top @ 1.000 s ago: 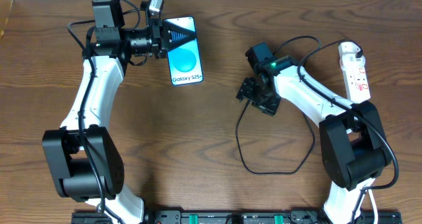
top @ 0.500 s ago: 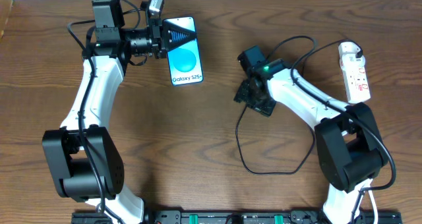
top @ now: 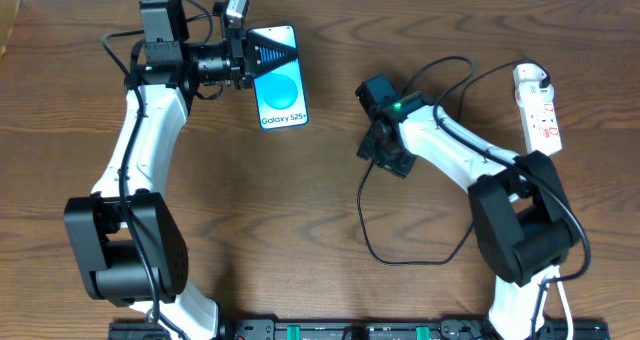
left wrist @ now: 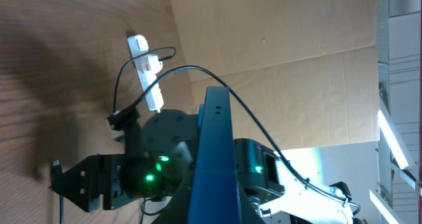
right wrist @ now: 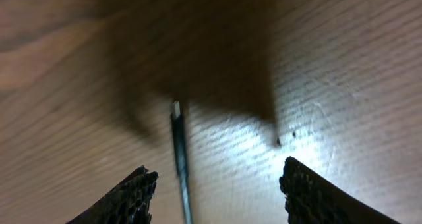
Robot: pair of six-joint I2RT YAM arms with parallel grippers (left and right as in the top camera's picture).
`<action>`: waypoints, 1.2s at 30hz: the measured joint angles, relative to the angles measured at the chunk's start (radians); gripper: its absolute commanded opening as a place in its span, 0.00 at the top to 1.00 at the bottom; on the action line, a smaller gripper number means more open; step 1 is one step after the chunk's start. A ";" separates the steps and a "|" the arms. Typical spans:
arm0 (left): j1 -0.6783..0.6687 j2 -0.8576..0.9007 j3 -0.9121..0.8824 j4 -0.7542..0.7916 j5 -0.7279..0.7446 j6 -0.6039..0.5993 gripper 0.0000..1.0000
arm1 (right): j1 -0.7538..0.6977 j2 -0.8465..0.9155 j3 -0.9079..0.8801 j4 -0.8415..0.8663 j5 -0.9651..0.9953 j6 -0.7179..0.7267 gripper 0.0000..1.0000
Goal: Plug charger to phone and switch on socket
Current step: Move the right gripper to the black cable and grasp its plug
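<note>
The phone is held up above the table at the back left, its light blue screen facing up. My left gripper is shut on the phone's upper end. In the left wrist view the phone shows as a blue edge-on slab between the jaws. The charger's black cable loops across the wood to the white socket at the right. My right gripper hovers low over the cable's free end. In the right wrist view it is open. The plug tip lies between the fingers, close to the left fingertip.
The socket and my right arm also show in the left wrist view, in front of a cardboard wall. The right arm's base stands at the front right and the left arm's base at the front left.
My right wrist has shifted slightly left over the cable's end. The left arm and the phone have not moved.
</note>
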 measured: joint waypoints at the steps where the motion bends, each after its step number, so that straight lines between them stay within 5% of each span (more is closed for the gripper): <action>1: 0.000 0.000 0.000 0.000 0.000 0.000 0.93 | 0.000 0.015 0.000 0.004 0.000 0.001 0.41; 4: 0.000 0.000 0.000 0.000 0.000 0.000 0.93 | 0.000 0.027 0.008 0.016 -0.001 0.002 0.45; 8: 0.000 0.000 0.000 0.000 0.000 0.000 0.93 | 0.000 0.027 0.008 0.018 -0.001 0.013 0.65; 21: 0.000 0.000 0.000 0.000 0.000 0.000 0.93 | 0.000 0.029 0.008 0.019 -0.001 0.014 0.99; 30: 0.000 0.000 0.000 0.000 0.001 0.000 0.93 | -0.003 0.030 0.008 0.026 -0.013 0.007 0.99; 36: 0.000 0.000 0.000 0.000 0.011 0.000 0.93 | -0.058 0.033 0.008 0.145 -0.208 -0.146 0.99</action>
